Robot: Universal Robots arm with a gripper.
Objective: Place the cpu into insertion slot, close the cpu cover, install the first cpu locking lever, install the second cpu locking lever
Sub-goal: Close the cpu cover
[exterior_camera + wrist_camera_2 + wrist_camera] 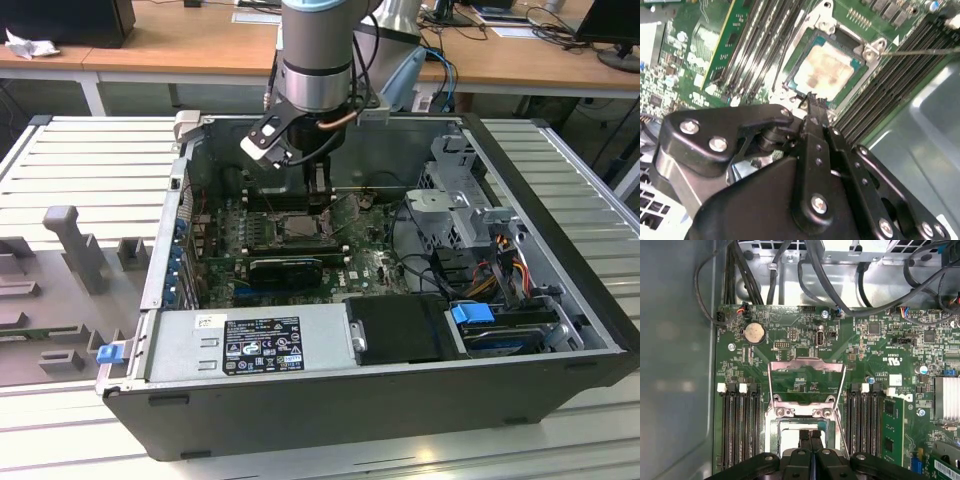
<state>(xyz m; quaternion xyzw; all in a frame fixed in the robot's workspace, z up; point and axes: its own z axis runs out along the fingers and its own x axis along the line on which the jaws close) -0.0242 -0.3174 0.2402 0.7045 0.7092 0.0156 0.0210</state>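
In the exterior view the arm reaches down into the open case (560,300), and the gripper (318,195) hangs right above the slot (300,228); its body hides little of the slot from that side.

In both wrist views the gripper (812,100) (810,434) has its fingers (816,145) pressed together with nothing between them, the tips at the slot's near edge. Whether they touch the bracket there cannot be told, as the gripper's own black links cover that corner.

The cpu (826,70) lies flat inside the slot (840,36), silvery top up with tan smears on it, one corner hidden behind the fingertips. In the first wrist view only a pale strip of the slot's inside shows beside the fingers, probably the cpu's top.

The cover (806,363) stands raised off the slot, hinged at the slot's edge away from the gripper (green board shows through its window). A thin metal rod (920,50) runs out sideways from one slot corner and is cut off by the picture's edge.

Memory slots (740,425) flank the slot on both sides
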